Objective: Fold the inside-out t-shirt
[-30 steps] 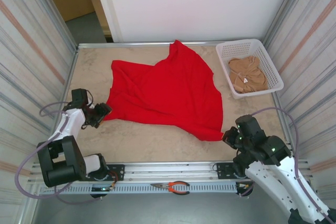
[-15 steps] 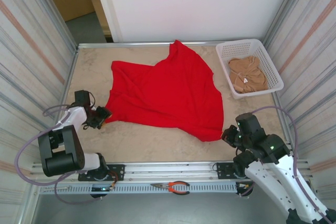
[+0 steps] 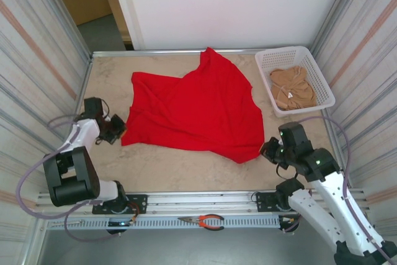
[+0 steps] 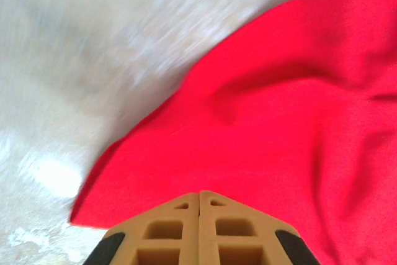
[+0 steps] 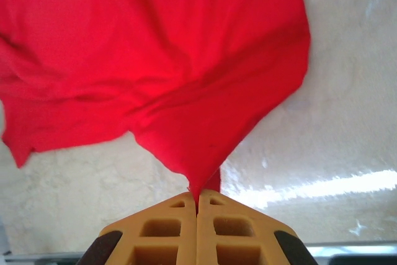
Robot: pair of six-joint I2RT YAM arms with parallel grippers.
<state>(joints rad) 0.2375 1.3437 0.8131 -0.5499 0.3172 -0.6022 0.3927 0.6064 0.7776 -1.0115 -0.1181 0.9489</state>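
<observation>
The inside-out t-shirt (image 3: 198,110) is bright red and lies spread, a bit rumpled, across the middle of the table. My left gripper (image 3: 116,130) sits at its near-left corner. In the left wrist view the left gripper (image 4: 198,193) has its jaws pressed together over the red cloth (image 4: 279,122) just inside the hem. My right gripper (image 3: 268,151) is at the shirt's near-right corner. In the right wrist view the right gripper (image 5: 197,200) is shut on a point of the shirt (image 5: 155,48), which is pulled taut into the jaws.
A white basket (image 3: 322,88) stands at the back right with a tan-brown garment (image 3: 294,88) inside. Orange-handled pliers (image 3: 208,221) lie on the rail in front of the table. Striped walls close in both sides.
My left gripper has closed at the shirt's near-left corner. The right gripper has moved slightly away from the front edge, taking the near-right corner with it.
</observation>
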